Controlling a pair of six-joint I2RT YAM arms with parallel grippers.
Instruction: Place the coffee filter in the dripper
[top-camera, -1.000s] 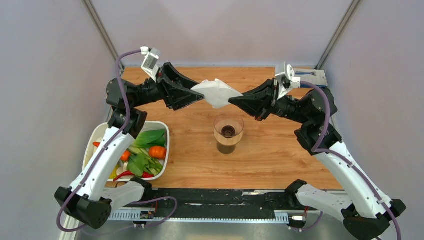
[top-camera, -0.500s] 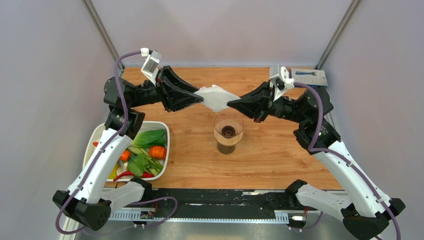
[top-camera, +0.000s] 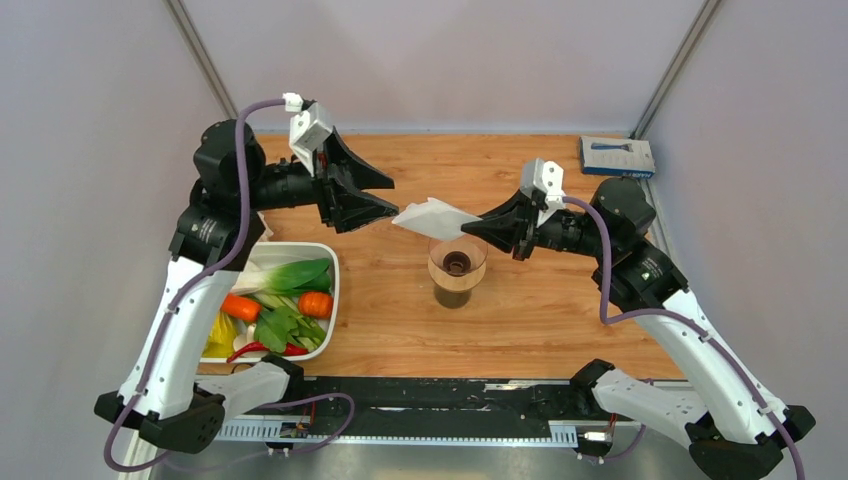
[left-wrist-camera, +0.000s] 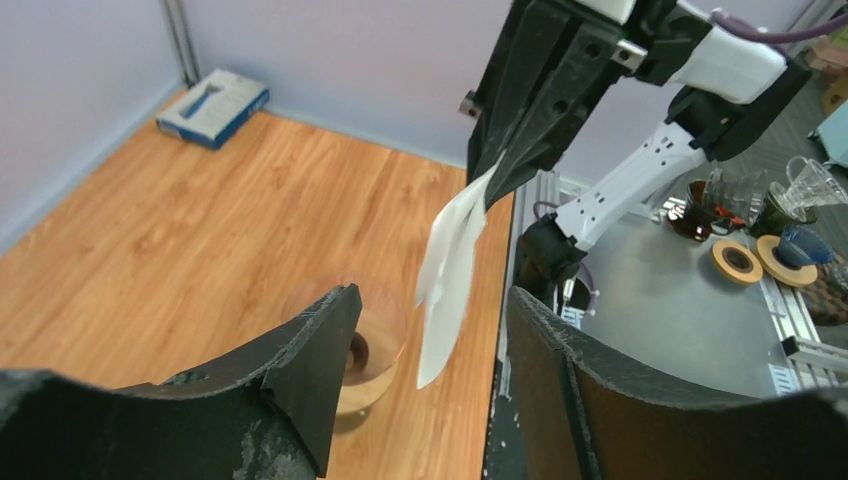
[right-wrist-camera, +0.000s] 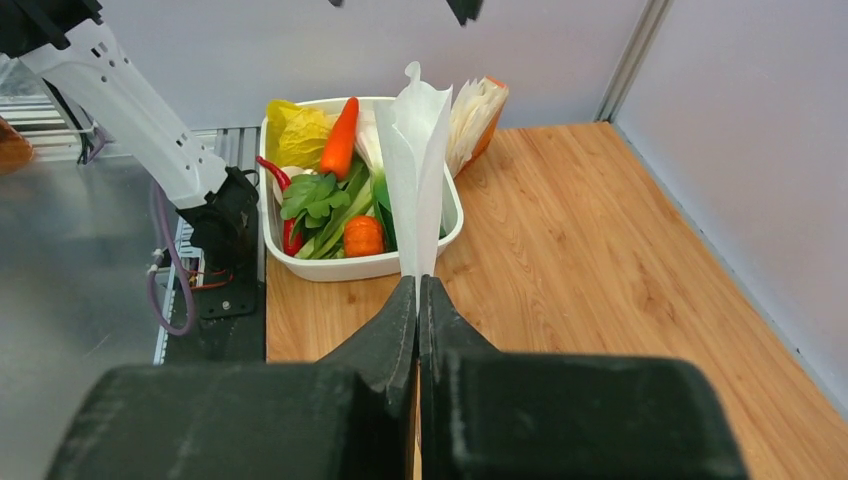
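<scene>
One dripper (top-camera: 457, 262) stands on the desk (top-camera: 560, 300), a white tray (top-camera: 333, 290) of vegetables to its left. Just above it, the right gripper (top-camera: 470, 229) is clamped on the coffee filter (top-camera: 432, 217). The left gripper (top-camera: 393, 197) gapes empty beside it. Farthest back lies a blue box (top-camera: 616, 156), its label unreadable.

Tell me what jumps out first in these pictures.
The white coffee filter, pinched in the shut right gripper, hangs in mid-air above the dripper at the centre of the table. The left gripper stands open beside it, holding nothing. At the near left sits a white tray of bright vegetables.
</scene>
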